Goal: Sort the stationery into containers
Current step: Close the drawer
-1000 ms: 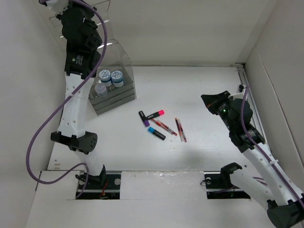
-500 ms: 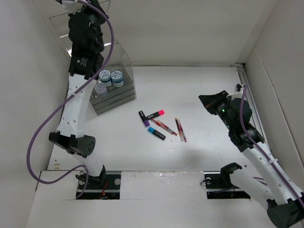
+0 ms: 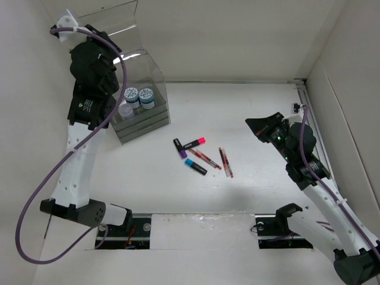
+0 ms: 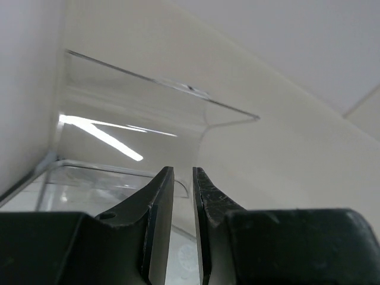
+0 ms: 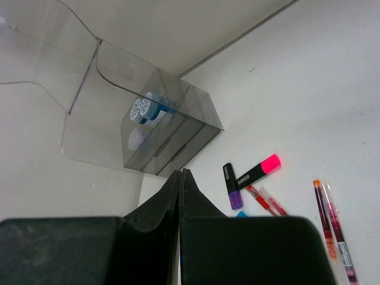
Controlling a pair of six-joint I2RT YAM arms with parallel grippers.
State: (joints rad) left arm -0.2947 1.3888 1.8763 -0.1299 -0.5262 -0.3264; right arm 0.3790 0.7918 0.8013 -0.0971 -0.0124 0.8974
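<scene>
The containers are one clear organizer (image 3: 142,116) at the back left, its lid (image 3: 113,18) raised and drawers at its base. Two blue-white rolls (image 3: 138,95) sit in its top tray. The pink-capped (image 3: 195,143), purple-capped (image 3: 179,148) and blue-capped (image 3: 195,167) markers lie mid-table beside thin red pens (image 3: 225,161). My left wrist (image 3: 89,59) is high beside the lid. The left gripper (image 4: 183,172) shows a narrow gap with nothing in it, and the lid's edge (image 4: 178,86) is beyond. My right gripper (image 3: 261,126) hovers right of the pens, shut and empty (image 5: 181,172).
White walls close in the table on the left, the back and the right. A metal rail (image 3: 309,113) runs along the right edge. The left arm's purple cable (image 3: 35,178) loops down the left side.
The left jaws have parted slightly and the left gripper has come down a little beside the lid, which stays raised. The right gripper has edged a little left.
</scene>
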